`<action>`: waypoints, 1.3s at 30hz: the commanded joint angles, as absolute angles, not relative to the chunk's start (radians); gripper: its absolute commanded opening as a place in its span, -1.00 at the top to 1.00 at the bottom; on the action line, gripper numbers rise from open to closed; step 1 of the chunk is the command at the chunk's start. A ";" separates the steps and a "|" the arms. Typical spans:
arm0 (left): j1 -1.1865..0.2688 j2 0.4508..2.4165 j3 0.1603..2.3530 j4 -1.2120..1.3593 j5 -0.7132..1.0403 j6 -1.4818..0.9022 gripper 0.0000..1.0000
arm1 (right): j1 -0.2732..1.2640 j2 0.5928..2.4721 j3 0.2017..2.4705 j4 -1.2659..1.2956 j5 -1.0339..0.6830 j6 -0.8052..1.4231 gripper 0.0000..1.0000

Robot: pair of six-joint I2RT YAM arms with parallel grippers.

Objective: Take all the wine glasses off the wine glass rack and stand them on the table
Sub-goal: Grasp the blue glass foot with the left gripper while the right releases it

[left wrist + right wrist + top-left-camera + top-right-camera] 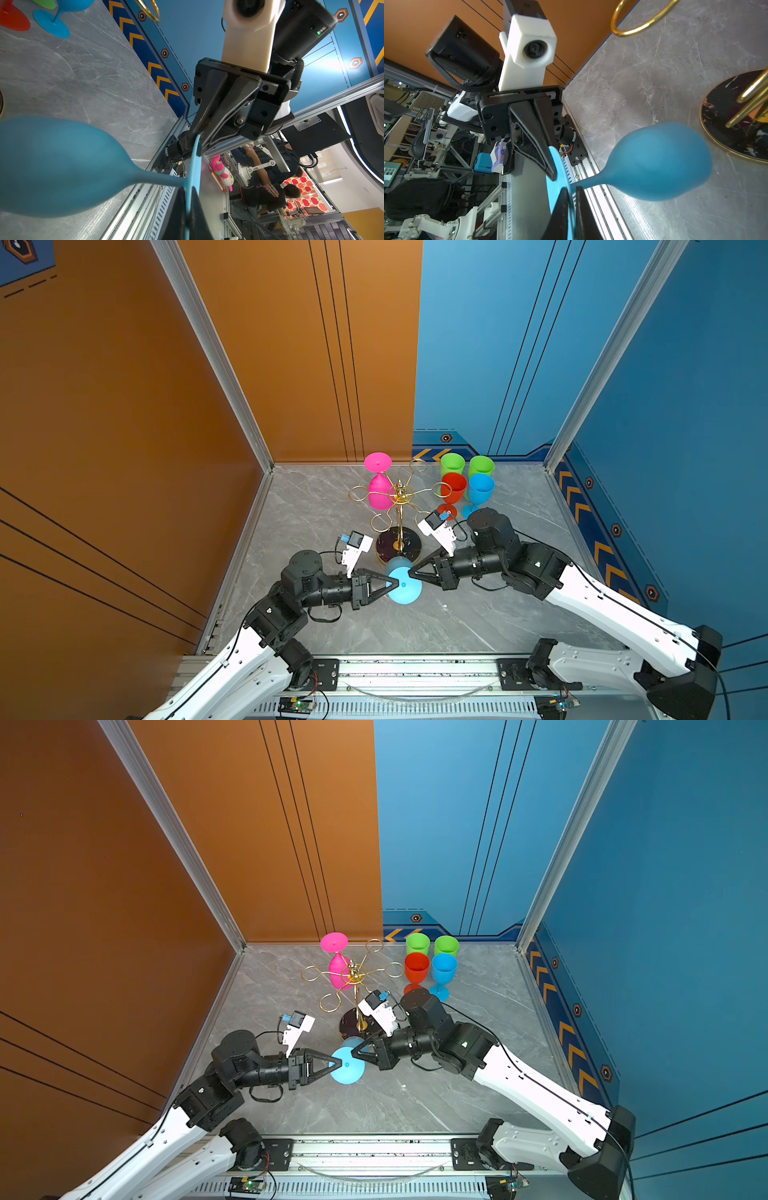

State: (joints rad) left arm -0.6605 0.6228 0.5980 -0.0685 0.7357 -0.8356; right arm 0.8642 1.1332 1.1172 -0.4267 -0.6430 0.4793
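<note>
The left gripper [397,583] was closed on the rim of the round foot of a light blue plastic wine glass [409,594]. In the left wrist view its two black fingers [179,212] pinched the thin disc flat between them. The right gripper [412,572] met the same foot from the opposite edge. Its jaws were narrow with the disc between them, but whether they pressed on it or had slackened could not be told.

The glass hung foot up and bowl down between the two arms. It was clear of the loops and just in front of the base of the thin gold wire wine glass rack [400,493], which had a black marbled base. The bowl appeared to sit above the grey marbled table [311,510] rather than on it.

A pink plastic wine glass [379,493] hung inverted from one far loop, and the other loops were bare. Two green glasses [452,463], a red one [454,486] and a blue one [481,487] stood upright together near the back, well apart from the rack.

For this glass the lift-off looked done. What seemed left was passing it wholly to one arm, turning it upright and standing it down. After that the pink glass would remain on the rack.
</note>
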 commanded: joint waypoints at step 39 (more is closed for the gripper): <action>-1.545 0.805 0.767 -0.410 -0.375 0.314 1.00 | 0.425 1.065 1.077 -0.666 -0.721 0.520 -0.54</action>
